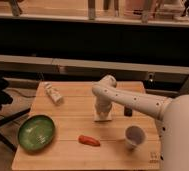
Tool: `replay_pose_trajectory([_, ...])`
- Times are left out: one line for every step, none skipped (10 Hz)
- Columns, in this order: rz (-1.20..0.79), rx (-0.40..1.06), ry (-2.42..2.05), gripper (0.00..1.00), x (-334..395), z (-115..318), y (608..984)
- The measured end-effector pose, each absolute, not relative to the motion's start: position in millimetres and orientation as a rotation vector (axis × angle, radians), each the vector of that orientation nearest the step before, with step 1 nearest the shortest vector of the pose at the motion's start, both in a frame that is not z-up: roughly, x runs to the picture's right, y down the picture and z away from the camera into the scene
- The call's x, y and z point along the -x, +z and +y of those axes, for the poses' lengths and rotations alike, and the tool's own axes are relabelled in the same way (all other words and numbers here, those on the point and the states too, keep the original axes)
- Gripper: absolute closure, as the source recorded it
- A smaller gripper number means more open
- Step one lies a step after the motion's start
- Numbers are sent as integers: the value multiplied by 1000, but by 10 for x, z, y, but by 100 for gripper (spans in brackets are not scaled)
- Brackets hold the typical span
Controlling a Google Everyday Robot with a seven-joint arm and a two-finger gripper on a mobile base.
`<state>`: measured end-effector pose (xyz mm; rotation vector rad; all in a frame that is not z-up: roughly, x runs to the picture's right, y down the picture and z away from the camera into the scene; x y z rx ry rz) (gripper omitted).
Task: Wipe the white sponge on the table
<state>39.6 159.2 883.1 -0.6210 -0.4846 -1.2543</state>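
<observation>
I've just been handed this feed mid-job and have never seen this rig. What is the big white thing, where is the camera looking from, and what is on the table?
The big white shape is the robot's single arm, reaching in from the right. You have one camera view, looking down at the table from the front; its exact mounting is not known. The arm bends downward near the table's middle, and its gripper sits low over the white sponge, which lies flat on the wood. Whether the sponge is gripped or only pressed cannot be told. Also on the table: a green bowl front left, a whitish bottle-like object lying at the back left, a small red-orange item in front, a white cup front right, and a small dark object beside the arm.
</observation>
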Motion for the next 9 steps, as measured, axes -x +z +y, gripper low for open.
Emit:
replay_pose_trajectory([-486, 624, -1263, 98, -354, 1551, 8841])
replay_pose_trajectory([-489, 624, -1273, 98, -373, 1483, 8869])
replay_pose_trajectory([-489, 623, -1279, 98, -430, 1440, 8904])
replay_pose_trajectory([-492, 622, -1288, 98, -496, 1426, 8913])
replay_pose_trajectory([-496, 625, -1300, 98, -548, 1484, 8886])
replay_pose_trajectory([-500, 621, -1307, 98, -551, 1523, 8858])
replay_pose_trajectory([-504, 622, -1319, 98, -507, 1577, 8820])
replay_pose_trajectory([-510, 620, -1327, 98, -389, 1630, 8780])
replay_pose_trajectory([-517, 617, -1342, 98, -252, 1673, 8742])
